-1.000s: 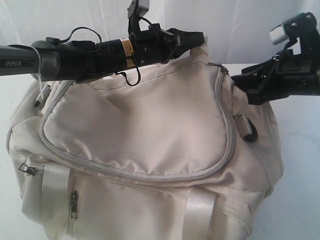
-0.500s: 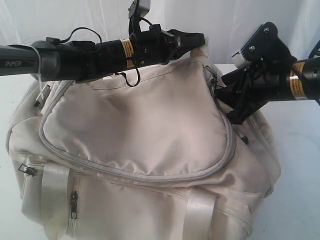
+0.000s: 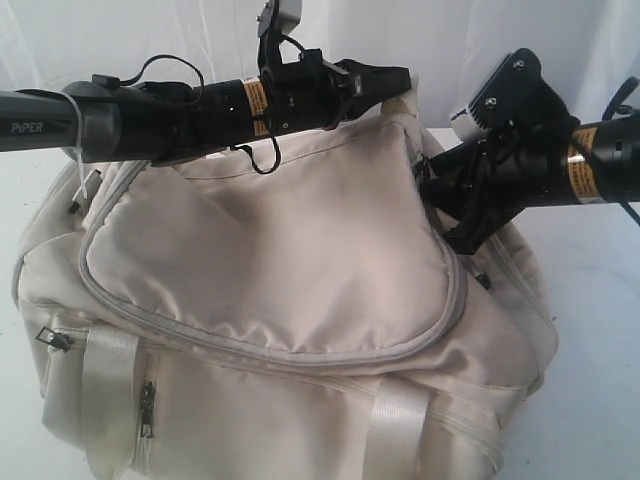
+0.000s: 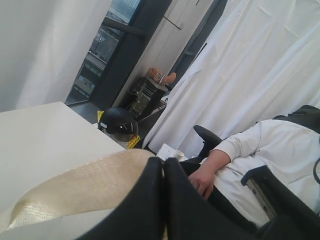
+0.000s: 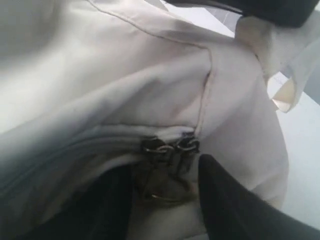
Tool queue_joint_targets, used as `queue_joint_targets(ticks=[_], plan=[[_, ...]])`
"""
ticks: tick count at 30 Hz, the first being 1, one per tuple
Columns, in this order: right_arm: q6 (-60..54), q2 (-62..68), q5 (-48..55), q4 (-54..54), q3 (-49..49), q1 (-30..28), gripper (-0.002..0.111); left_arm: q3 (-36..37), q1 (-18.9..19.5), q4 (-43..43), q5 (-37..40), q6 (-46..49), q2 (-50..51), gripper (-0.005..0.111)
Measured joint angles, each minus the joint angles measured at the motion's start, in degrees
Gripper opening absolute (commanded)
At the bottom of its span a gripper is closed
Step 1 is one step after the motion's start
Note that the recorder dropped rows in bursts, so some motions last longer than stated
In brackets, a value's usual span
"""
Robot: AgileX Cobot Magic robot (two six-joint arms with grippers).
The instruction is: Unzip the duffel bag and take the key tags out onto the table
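One duffel bag [image 3: 280, 260] — cream, lying on the white desk [image 3: 600, 330], its curved grey zipper [image 3: 300, 353] closed; key tags not in view. Two zipper pulls [image 5: 170, 147] — together at the flap's upper right corner, the track running from there down and round the front toward the left. Nearer arm's right end effector [image 5: 165, 175] — jaws apart, straddling the pulls, gripping nothing. Opposite, the left end effector [image 3: 395, 80] is closed on the webbing strap [image 4: 75, 190] at the bag's top.

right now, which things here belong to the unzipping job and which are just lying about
job: duffel bag; zipper pulls; webbing strap, pinched by left gripper; right gripper, open around the pulls; table; key tags not in view

lying about: black helmet; seated person; white curtain
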Motion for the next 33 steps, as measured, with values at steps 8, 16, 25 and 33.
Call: queue_joint_targets(ticks=[8, 16, 25, 33], plan=[[1.42, 2.53, -1.27, 0.36, -0.10, 0.29, 0.023, 0.00, 0.00, 0.31, 0.00, 0.00, 0.00, 0.000], [2.39, 2.63, -1.27, 0.40, -0.10, 0.29, 0.001, 0.00, 0.00, 0.42, 0.11, 0.00, 0.00, 0.000], [6.71, 1.22, 1.07, -0.41, -0.10, 0.35, 0.000, 0.00, 0.00, -0.07, 0.11, 0.00, 0.00, 0.000], [7.33, -0.16, 1.99, -0.86, -0.10, 0.35, 0.000, 0.00, 0.00, -0.18, 0.11, 0.00, 0.00, 0.000]])
